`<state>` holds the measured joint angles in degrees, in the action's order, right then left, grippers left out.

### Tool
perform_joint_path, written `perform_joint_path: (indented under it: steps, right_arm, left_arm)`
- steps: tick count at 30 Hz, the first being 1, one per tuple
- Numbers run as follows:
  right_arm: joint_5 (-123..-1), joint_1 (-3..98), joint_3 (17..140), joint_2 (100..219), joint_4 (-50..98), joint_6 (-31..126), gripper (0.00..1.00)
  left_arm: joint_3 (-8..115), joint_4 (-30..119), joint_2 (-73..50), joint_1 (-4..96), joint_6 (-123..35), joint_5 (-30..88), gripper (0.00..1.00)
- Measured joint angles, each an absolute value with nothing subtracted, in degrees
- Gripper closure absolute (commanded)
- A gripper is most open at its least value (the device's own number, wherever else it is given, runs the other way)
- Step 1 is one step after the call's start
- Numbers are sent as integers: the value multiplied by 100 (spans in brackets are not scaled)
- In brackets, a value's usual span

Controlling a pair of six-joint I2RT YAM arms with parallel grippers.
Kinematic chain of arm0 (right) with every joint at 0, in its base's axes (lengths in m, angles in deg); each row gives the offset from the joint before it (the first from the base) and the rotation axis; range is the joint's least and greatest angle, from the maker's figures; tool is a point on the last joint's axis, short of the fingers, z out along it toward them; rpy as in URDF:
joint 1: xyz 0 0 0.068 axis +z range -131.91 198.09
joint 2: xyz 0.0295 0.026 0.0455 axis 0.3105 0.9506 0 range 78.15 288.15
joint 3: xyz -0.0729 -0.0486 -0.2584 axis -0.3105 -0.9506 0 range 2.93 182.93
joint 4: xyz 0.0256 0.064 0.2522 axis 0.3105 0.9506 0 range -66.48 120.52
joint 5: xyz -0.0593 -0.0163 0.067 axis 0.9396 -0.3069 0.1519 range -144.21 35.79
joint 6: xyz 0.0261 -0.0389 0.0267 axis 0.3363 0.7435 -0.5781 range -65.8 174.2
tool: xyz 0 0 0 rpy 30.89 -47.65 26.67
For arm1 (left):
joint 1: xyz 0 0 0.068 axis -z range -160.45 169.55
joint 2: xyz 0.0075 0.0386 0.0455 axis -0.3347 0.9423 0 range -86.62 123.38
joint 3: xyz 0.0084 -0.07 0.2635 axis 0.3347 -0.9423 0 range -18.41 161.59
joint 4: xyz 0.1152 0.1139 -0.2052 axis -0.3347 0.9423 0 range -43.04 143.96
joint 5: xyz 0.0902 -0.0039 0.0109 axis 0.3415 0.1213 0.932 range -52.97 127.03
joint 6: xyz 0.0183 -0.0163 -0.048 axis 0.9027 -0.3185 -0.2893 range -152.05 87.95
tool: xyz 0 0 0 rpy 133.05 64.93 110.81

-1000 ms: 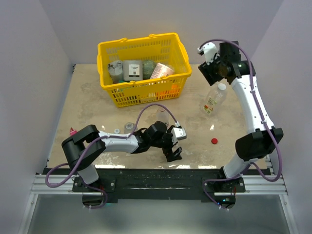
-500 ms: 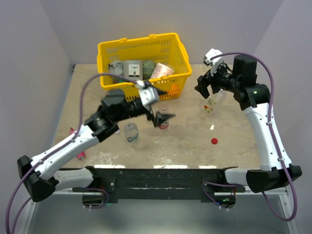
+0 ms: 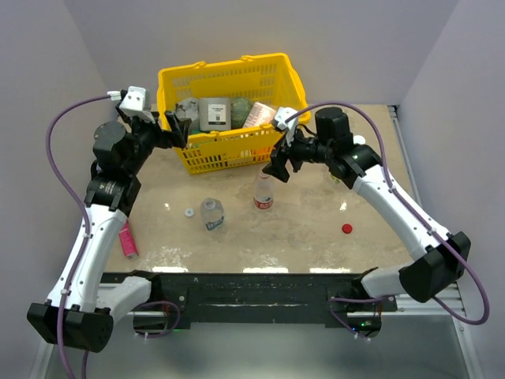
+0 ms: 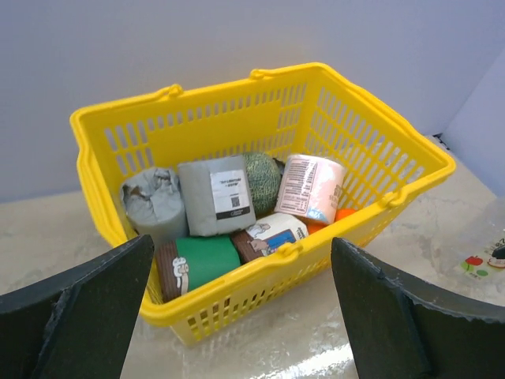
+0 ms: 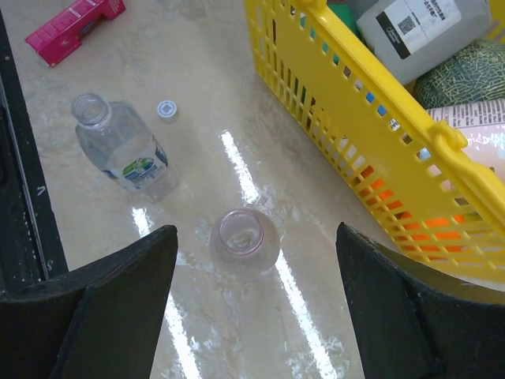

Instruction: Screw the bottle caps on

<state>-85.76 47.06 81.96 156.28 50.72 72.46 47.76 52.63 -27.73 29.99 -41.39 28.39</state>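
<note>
basket: sat back-centre on table, goods inside.
short btl: stood in front of basket, left of slim btl.
slim btl: stood near basket's front wall.
small cap: lay just left of short btl, not touching.
other cap: lay well right of slim btl, nearer front edge.
tube: lay far left.
l gripper: hung at basket's left end.
r gripper: hung above slim btl, slightly behind it.

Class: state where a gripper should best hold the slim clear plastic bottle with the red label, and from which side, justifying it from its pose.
Probably around the labelled mid-body of the slim red-labelled clear plastic bottle, level, from the right arm's side. It stands upright, uncapped, so the neck should stay free; the yellow plastic basket is behind and the short clear bottle on its left.
</note>
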Motion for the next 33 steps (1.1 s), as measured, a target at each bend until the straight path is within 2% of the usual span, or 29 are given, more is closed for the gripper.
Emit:
perform_joint_path:
  steps: [9, 15, 17, 20, 21, 23, 24, 28, 33]
  right_arm:
    - [-8628, 5005, 7870, 16082, 4725, 7200, 19]
    - [-8462, 5178, 7612, 16150, 4521, 7132, 28]
    - [-8364, 5182, 7498, 16150, 4403, 7088, 35]
    - [-8252, 5178, 7358, 16156, 4277, 7021, 51]
    - [-8217, 5178, 7345, 16170, 4246, 7018, 61]
    - [-8169, 5178, 7332, 16213, 4159, 6988, 72]
    - [-8134, 5180, 7330, 16226, 4089, 6973, 82]
    - [-8064, 5178, 7339, 16231, 4047, 6959, 91]
    - [-8099, 5150, 7973, 16178, 4873, 7261, 96]
  left_arm:
    - [4607, 5287, -2871, 2660, -4404, 2688, 0]
    - [4607, 5185, -2854, 2645, -4491, 2502, 0]
    - [4607, 5158, -2830, 2641, -4502, 2443, 1]
    - [4568, 5095, -2808, 2636, -4509, 2349, 1]
    - [4553, 5093, -2808, 2636, -4513, 2332, 1]
    - [4520, 5084, -2799, 2636, -4520, 2270, 1]
    - [4494, 5075, -2799, 2636, -4524, 2235, 1]
    - [4363, 4995, -2792, 2636, -4535, 1905, 0]
    - [4275, 4756, -2668, 2785, -4198, 555, 0]
